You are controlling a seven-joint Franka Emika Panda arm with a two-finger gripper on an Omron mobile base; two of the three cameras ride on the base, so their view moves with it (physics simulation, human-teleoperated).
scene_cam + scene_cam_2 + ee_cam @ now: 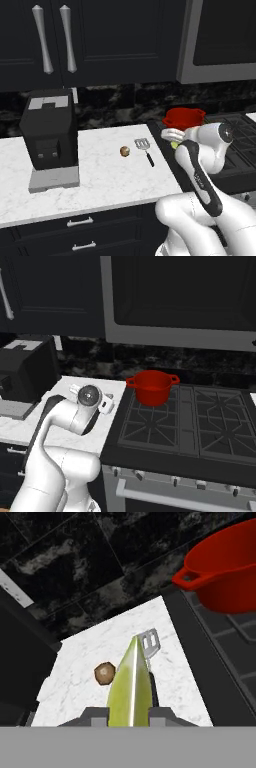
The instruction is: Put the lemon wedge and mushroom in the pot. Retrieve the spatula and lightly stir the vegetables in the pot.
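Observation:
My gripper is shut on the lemon wedge, a yellow-green pointed sliver that sticks out between the fingers. In the left base view the gripper hovers above the counter's right edge, with the wedge just showing under it. The red pot stands on the stove's back left burner, beyond the gripper. On the counter lies the round brown mushroom. Right of it rests the spatula, its slotted head pointing toward the wall.
A black coffee machine stands at the counter's left. The gas stove adjoins the counter on the right, with a microwave above it. Dark cabinets hang over the white marble counter.

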